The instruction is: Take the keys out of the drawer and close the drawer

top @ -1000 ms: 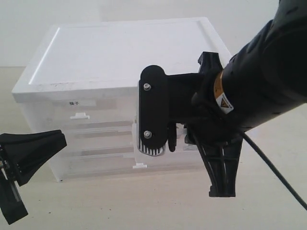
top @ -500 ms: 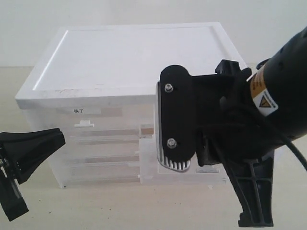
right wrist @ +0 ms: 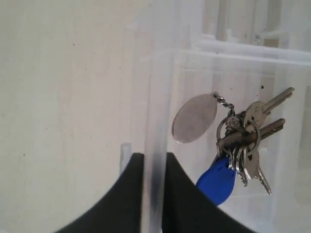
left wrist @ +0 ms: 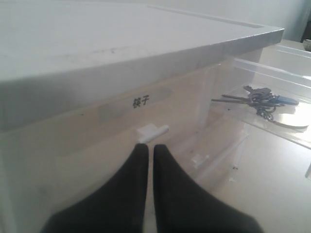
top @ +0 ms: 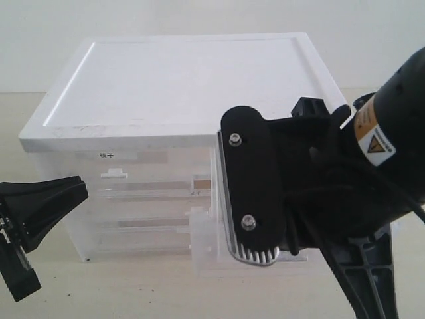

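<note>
A pale beige matte table [top: 133, 286] fills the lower exterior view, with a plain white wall [top: 199, 16] at 12 o'clock. At the centre stands a boxy cabinet [top: 179, 80] of frosted translucent plastic with an opaque white, rimmed lid.

The glossy black right arm [top: 392, 153] bulks at 3 to 5 o'clock and hides the cabinet's right front. It carries an orange warning sticker [top: 375, 136] and a rounded black plate edged with ribbed grey metal [top: 252, 252].

The drawer [top: 202, 242], thin clear plastic, stands out from the cabinet at about 6 o'clock. The right gripper [right wrist: 154, 160] is clamped narrow on its front wall, with 1 black tapered finger [right wrist: 133, 194] on each side.

The left gripper [left wrist: 146, 148], at 8 o'clock, has its 2 pointed black fingers drawn almost together on nothing. Its tips sit near, but apart from, a small white tab handle [left wrist: 152, 132] below a printed label [left wrist: 141, 101].

The keys [right wrist: 243, 141] lie flat on the drawer's floor: grey metal on a ring, with a blue teardrop fob [right wrist: 217, 180] and a dull silver oval tag [right wrist: 194, 118].
</note>
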